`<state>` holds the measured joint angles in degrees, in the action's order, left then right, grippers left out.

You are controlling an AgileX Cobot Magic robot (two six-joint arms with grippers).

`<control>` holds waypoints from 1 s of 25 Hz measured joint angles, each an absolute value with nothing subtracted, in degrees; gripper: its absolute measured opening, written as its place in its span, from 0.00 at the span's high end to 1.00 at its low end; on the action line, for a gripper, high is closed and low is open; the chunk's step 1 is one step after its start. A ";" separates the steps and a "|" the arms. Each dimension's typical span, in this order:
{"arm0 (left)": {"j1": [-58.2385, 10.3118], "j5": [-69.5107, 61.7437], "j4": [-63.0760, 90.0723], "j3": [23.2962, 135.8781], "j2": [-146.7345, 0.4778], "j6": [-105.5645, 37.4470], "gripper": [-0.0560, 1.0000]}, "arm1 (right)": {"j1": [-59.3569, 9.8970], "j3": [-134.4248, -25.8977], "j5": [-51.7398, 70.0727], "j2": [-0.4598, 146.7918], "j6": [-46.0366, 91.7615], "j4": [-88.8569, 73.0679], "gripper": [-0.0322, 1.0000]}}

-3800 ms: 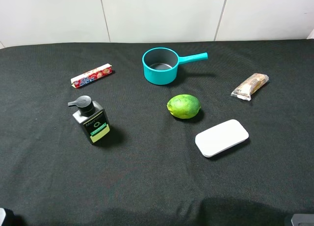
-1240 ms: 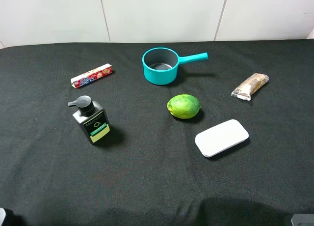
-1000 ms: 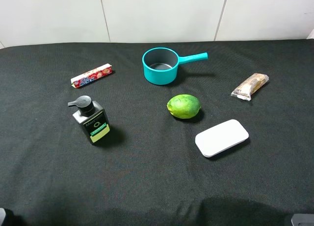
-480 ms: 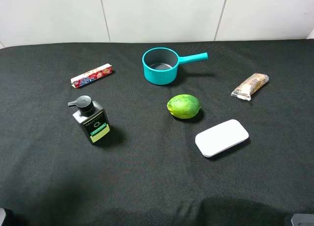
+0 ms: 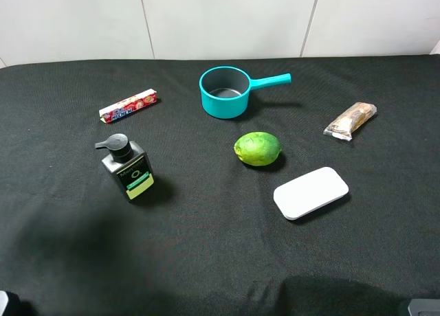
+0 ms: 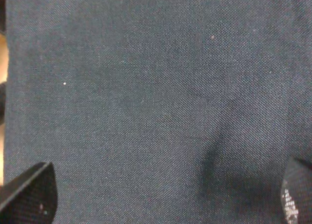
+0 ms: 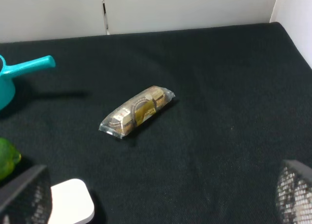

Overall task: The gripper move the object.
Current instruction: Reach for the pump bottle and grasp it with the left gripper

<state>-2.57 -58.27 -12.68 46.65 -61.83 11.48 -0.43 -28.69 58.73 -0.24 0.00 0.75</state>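
Pump bottle: the dark square pump bottle (image 5: 128, 167) with a light green label stands on the cloth in the left half of the high view, a little below mid-height. Its black pump nozzle points toward the left edge of the frame. Nothing touches it.
Left gripper: the left gripper (image 6: 161, 197) has its jaws spread wide. Only the two dark fingertips (image 6: 27, 195) show in its wrist view, with bare dark fabric between them. It holds nothing, and the bottle does not show in that view.
Right gripper: the right gripper (image 7: 160, 195) is also spread wide and empty, with bare cloth between its tips. The snack bar, the white case, the lime and the pan handle lie ahead of it.
Candy pack: a red candy stick pack (image 5: 128, 106) lies flat in the upper left, above the bottle and apart from it.
Saucepan: a teal saucepan (image 5: 225, 91) sits at upper centre with its handle pointing right.
Lime: a green lime (image 5: 257, 149) rests just below the pan, near the middle of the frame.
White case: a flat white rounded case (image 5: 311, 192) lies at lower right of the lime, near it but not touching.
Snack bar: a clear-wrapped snack bar (image 5: 350, 120) lies at an angle on the right side, well apart from the bottle.
Surface: a black cloth (image 5: 206, 247) covers the table, with a white panelled wall (image 5: 227, 20) behind it.
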 joint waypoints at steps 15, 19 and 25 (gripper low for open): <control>-2.57 -55.56 -12.97 58.38 -79.59 6.71 0.09 | -0.43 -28.69 58.73 -0.24 0.00 0.75 0.30; -2.57 -54.30 -12.97 62.97 -84.99 3.07 0.09 | -0.43 -28.69 58.73 -0.24 0.00 0.75 0.30; -2.94 -53.64 -12.95 68.39 -92.62 -0.61 0.09 | -0.43 -28.69 58.73 -0.24 0.00 0.75 0.30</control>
